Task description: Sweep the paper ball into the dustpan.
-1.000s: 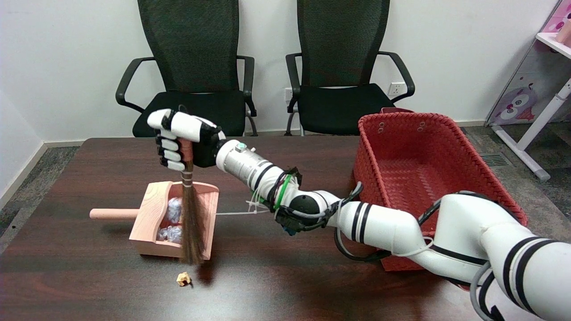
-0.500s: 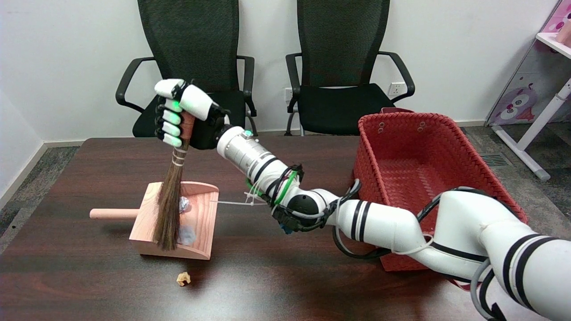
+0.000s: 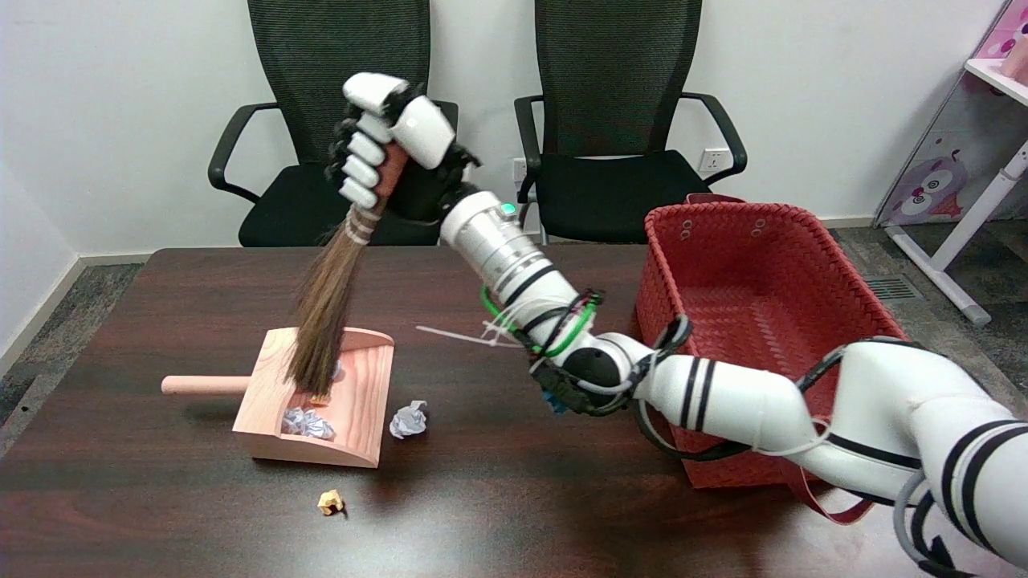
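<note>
Gripping the brown straw hand broom (image 3: 325, 321) by its reddish handle, the right hand (image 3: 385, 140) holds it raised and tilted. One crumpled white paper ball (image 3: 408, 419) lies on the table beside the pink wooden dustpan (image 3: 365, 385); another (image 3: 307, 421) sits inside, under the bristles.

Two black mesh office chairs (image 3: 482, 120) stand against a white wall (image 3: 827, 80) — grey carpet (image 3: 964, 337) right of the dark wooden table (image 3: 498, 514).

The right hand (image 3: 384, 140) grips a broom (image 3: 328, 317) above the dustpan (image 3: 361, 417), one paper ball (image 3: 408, 420) beside it.
</note>
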### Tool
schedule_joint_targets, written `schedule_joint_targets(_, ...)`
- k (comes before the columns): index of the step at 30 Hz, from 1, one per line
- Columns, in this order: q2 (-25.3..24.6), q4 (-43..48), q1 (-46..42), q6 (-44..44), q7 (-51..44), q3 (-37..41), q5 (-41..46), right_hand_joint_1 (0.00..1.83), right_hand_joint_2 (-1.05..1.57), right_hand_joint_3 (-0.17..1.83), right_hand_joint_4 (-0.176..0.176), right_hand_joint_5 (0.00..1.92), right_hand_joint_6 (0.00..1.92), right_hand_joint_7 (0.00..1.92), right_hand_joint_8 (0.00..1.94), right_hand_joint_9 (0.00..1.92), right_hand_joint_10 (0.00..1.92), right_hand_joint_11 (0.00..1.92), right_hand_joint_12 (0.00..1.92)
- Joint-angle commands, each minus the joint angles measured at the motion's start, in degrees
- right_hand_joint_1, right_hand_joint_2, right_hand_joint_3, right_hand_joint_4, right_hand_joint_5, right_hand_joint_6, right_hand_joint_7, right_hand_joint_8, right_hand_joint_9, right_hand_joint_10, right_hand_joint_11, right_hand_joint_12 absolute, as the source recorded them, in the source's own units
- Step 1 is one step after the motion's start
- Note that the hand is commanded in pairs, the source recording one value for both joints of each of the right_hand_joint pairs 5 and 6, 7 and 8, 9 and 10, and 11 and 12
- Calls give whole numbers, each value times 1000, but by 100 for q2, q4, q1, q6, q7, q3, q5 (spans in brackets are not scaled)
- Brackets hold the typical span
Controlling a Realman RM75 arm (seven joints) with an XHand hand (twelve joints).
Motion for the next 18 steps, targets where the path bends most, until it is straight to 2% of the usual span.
schedule_joint_targets(1, 1161, -1032, -657, -880, -234, 627, -862, 802, 1305, 1729, -9, 1920, 1920, 1920, 1920, 1920, 1920, 1920, 1920)
schedule_joint_targets(5, 1266, -1196, -1004, -880, -1182, 992, -831, 788, 1408, 1833, 1, 1920, 1920, 1920, 1920, 1920, 1920, 1920, 1920)
schedule_joint_targets(10, 1329, -1504, -1483, -837, -1756, 1585, -822, 789, 1513, 1833, 19, 1920, 1920, 1920, 1920, 1920, 1920, 1920, 1920)
schedule_joint_targets(14, 1382, -1655, -1674, -880, -2349, 1684, -898, 792, 1524, 1833, 21, 1920, 1920, 1920, 1920, 1920, 1920, 1920, 1920)
schedule_joint_targets(18, 1442, -1990, -2020, -888, -3738, 1799, -849, 789, 1555, 1833, 27, 1920, 1920, 1920, 1920, 1920, 1920, 1920, 1920)
